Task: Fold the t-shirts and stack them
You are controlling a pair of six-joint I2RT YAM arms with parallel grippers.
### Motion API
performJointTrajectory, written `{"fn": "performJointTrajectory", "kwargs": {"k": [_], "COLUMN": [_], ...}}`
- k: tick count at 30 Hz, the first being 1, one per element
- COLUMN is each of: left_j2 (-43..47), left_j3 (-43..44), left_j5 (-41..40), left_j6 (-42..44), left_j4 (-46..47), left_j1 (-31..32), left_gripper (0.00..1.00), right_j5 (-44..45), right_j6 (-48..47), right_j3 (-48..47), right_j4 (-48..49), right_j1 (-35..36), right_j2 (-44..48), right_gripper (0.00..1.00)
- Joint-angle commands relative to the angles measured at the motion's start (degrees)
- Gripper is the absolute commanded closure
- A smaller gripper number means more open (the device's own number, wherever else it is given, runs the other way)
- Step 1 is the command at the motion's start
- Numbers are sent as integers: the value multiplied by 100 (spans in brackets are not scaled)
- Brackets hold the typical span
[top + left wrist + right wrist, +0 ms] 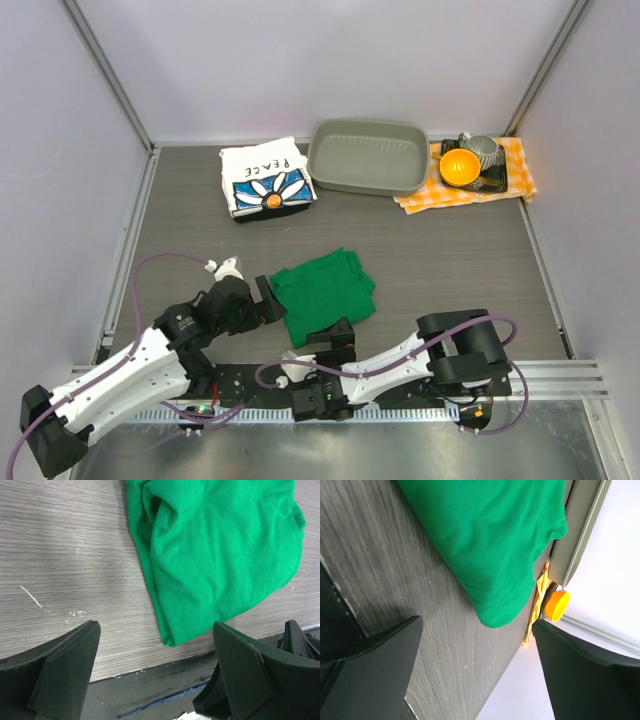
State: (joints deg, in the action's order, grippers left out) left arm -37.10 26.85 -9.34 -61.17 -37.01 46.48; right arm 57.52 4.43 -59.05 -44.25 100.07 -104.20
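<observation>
The green t-shirt (323,291) lies folded in a rough square at the table's near middle; it also shows in the left wrist view (220,555) and the right wrist view (490,540). The white "PEACE" daisy t-shirt (265,180) lies folded at the back left. My left gripper (268,297) is open and empty, just left of the green shirt's left edge. My right gripper (338,336) is open and empty, just below the green shirt's near edge.
A grey plastic tub (366,157) stands at the back middle. An orange-and-white checked cloth (512,165) at the back right holds an orange bowl (459,167) and a metal cup (483,151). The table's black front rail (165,680) runs right under both grippers.
</observation>
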Motion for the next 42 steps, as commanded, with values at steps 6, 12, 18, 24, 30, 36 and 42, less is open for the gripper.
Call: {"fn": "performJointTrajectory", "kwargs": {"k": [6, 12, 18, 24, 30, 36, 42], "left_j2": [-306, -298, -350, -342, -148, 133, 353], "left_j3": [-180, -163, -163, -180, -180, -478, -997], "left_j5": [231, 266, 398, 565, 592, 749, 1250], "left_j6": [78, 149, 237, 290, 176, -289, -747], "left_j4": [502, 467, 485, 458, 239, 448, 1362], "left_j1": [-130, -244, -394, -596, -772, -807, -807], "left_gripper": [0, 0, 0, 0, 0, 0, 0], "right_j5": [770, 481, 68, -100, -91, -442, -768], "right_j6": [-407, -811, -1084, -1093, -1005, -768, -671], "right_j3": [508, 614, 692, 640, 605, 482, 148], "right_j4": [1830, 2552, 2869, 2896, 2878, 2799, 2685], "right_j1": [-163, -409, -699, -840, -928, -1147, -1429], "right_j2": [-531, -601, -496, -583, -558, 48, 392], "right_gripper": [1, 3, 13, 69, 99, 99, 99]}}
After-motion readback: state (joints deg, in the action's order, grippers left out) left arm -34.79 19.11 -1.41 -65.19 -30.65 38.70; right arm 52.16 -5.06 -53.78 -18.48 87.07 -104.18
